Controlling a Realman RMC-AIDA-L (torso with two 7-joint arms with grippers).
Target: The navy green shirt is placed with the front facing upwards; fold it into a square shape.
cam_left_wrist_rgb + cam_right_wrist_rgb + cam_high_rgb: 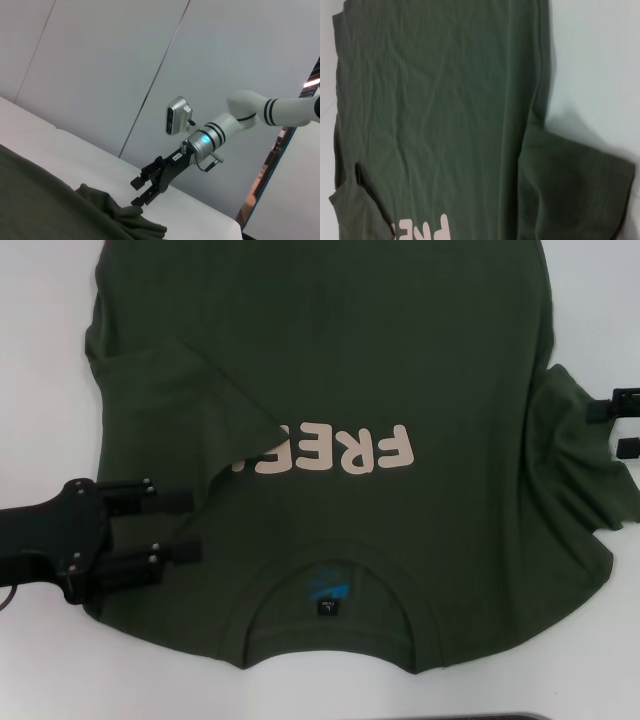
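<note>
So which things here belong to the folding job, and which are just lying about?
Part of the job:
- navy green shirt, front up, left sleeve folded over its print
- left gripper, part open, above the shirt
- right gripper, open, beside the bunched right sleeve

Lying about:
- white table
- dark strip at the near edge

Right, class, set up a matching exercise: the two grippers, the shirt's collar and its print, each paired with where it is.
1 left gripper
2 right gripper
3 collar
4 print

a partly under the folded sleeve
b beside the bunched sleeve
c edge of the shirt nearest the robot
d over the shoulder, beside the collar

Pairs: 1-d; 2-b; 3-c; 4-a
</note>
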